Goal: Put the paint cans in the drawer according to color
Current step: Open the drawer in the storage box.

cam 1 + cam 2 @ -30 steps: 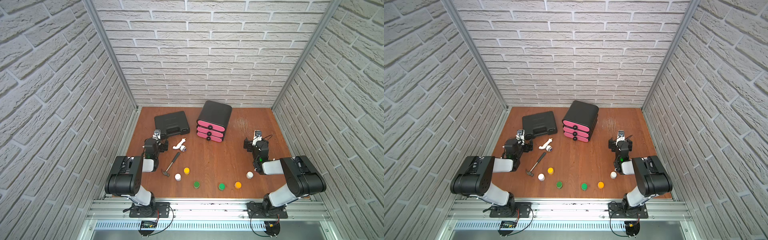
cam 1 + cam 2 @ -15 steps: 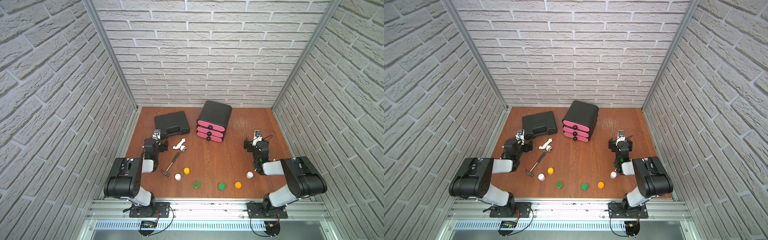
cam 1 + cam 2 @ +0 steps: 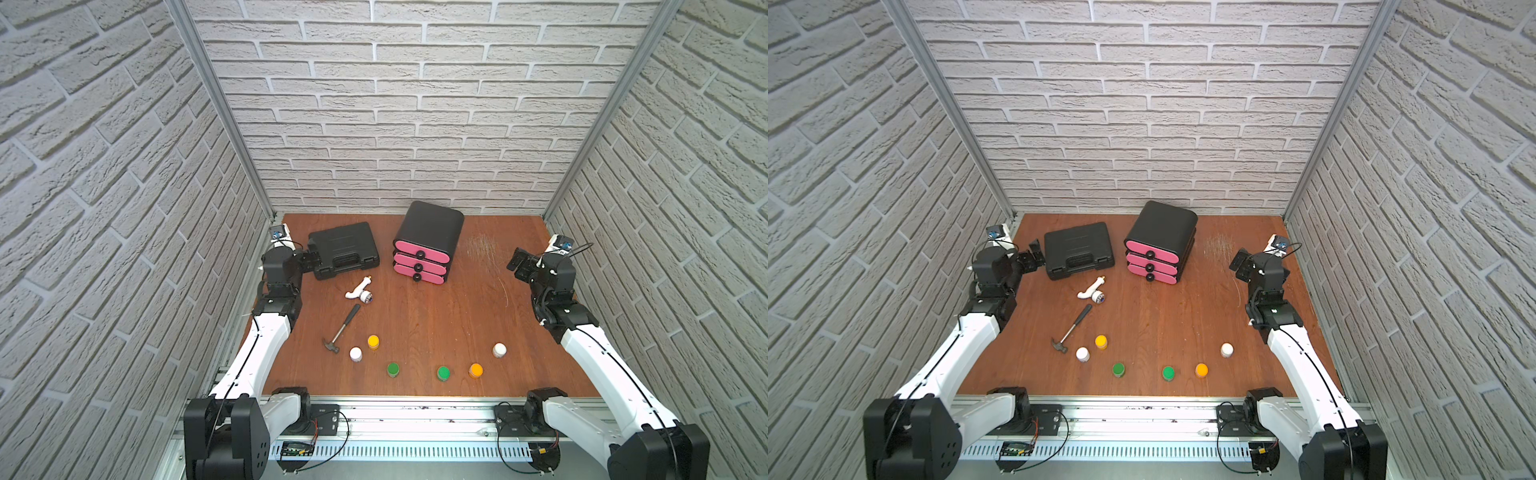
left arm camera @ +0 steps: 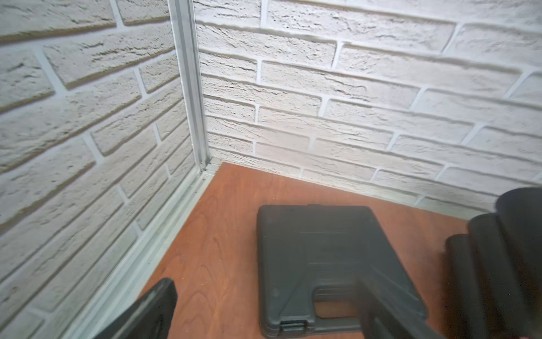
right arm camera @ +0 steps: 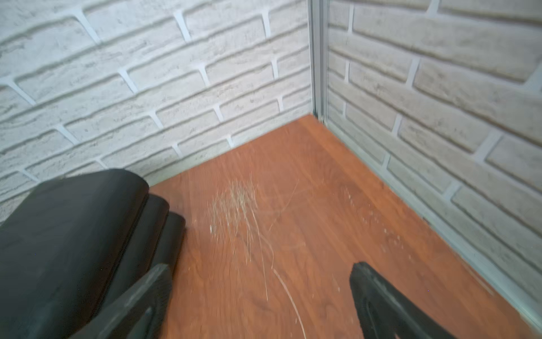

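Several paint cans stand in a loose row near the table's front edge in both top views: a white one, an orange-yellow one, two green ones, an orange one and a white one. The drawer unit, black with three pink fronts, stands at the back with all drawers closed. My left gripper is open and empty at the far left, beside the tool case. My right gripper is open and empty at the far right. Both are far from the cans.
A black tool case lies left of the drawer unit. A white pipe fitting and a hammer lie between the case and the cans. Brick walls close in the table on three sides.
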`<control>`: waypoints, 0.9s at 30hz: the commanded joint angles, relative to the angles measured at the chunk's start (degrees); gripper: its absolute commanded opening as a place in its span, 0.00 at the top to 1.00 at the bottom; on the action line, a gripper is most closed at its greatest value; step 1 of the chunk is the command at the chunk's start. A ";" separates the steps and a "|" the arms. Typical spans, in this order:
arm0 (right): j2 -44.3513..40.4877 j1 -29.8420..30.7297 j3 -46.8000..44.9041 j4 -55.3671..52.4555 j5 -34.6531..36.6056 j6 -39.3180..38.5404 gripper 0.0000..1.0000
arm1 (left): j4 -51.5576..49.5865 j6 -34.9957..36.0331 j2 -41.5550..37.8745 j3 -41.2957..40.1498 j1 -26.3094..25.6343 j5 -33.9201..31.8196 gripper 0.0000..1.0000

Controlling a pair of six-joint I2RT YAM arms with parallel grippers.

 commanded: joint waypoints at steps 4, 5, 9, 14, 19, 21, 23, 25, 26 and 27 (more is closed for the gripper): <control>5.63 0.00 6.02 -23.52 -15.27 7.44 0.09 | -13.68 -11.55 -0.38 2.23 -4.22 10.63 0.02; 5.82 0.05 6.64 -24.26 -16.43 7.67 0.10 | -14.14 -12.37 -0.46 2.43 -5.73 10.52 0.02; 5.63 0.27 8.47 -26.05 -20.76 7.54 0.14 | -14.28 -15.73 -1.80 2.11 -15.23 9.90 0.05; 4.81 0.28 7.74 -27.02 -20.90 7.35 0.14 | -12.05 -13.97 -2.64 0.51 -31.27 4.59 0.11; 4.24 0.31 7.03 -24.88 -20.49 8.33 0.17 | -7.36 -7.42 1.53 -0.97 -41.22 -0.60 0.16; 4.23 0.26 7.25 -23.69 -20.28 8.88 0.18 | -3.32 -3.83 4.73 -1.04 -42.34 0.23 0.17; 4.40 0.30 7.63 -22.64 -20.28 9.59 0.19 | 1.20 -0.68 8.55 -0.22 -42.32 3.95 0.17; 4.78 0.28 8.28 -22.23 -20.52 10.33 0.19 | 3.02 3.39 13.23 2.49 -42.31 6.98 0.16; 4.97 0.27 8.52 -22.18 -20.61 10.58 0.19 | 3.52 5.24 15.08 3.73 -42.32 7.86 0.17; 5.04 0.25 8.73 -22.05 -20.63 10.88 0.19 | 5.91 7.88 16.93 4.15 -42.34 9.28 0.22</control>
